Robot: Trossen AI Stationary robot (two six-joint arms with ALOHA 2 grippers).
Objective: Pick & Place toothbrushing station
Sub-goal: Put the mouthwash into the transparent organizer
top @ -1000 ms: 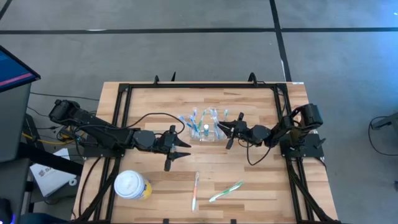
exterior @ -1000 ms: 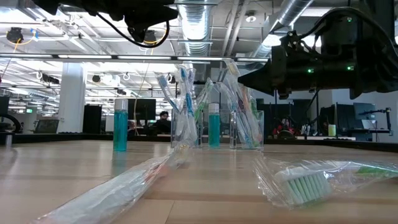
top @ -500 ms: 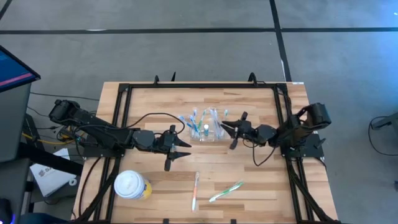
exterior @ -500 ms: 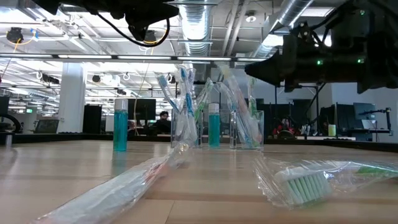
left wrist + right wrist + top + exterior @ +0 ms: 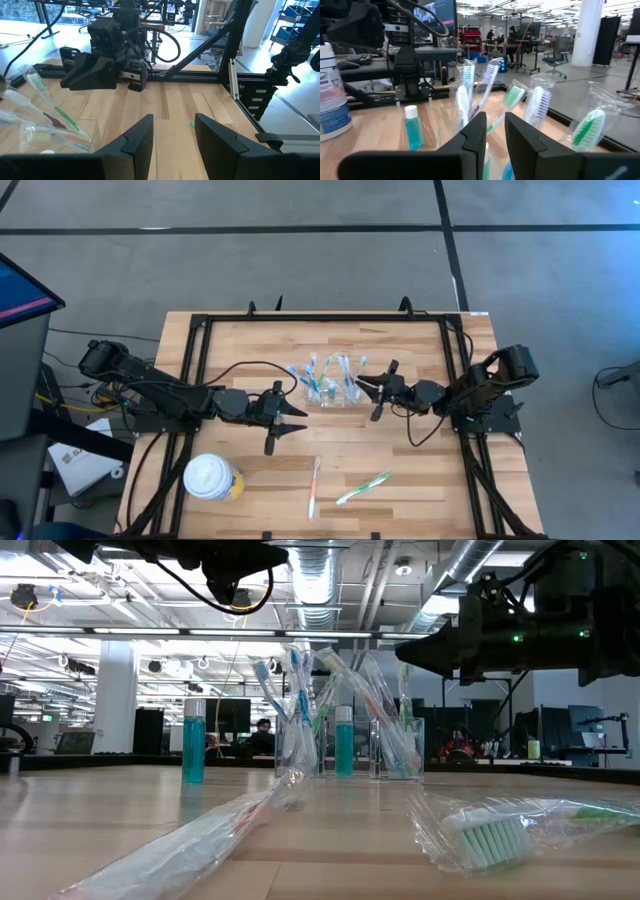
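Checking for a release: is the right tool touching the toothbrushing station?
Apart: the low view shows the right tool higher than the clear holder of the toothbrushing station.

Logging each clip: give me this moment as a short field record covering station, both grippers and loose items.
station: toothbrushing station, upright at table centre, filled with brushes
right gripper: open, just right of the station, not gripping it
left gripper: open, empty, left of the station
loose items: two wrapped toothbrushes near the front edge; white-lidded yellow cup front left
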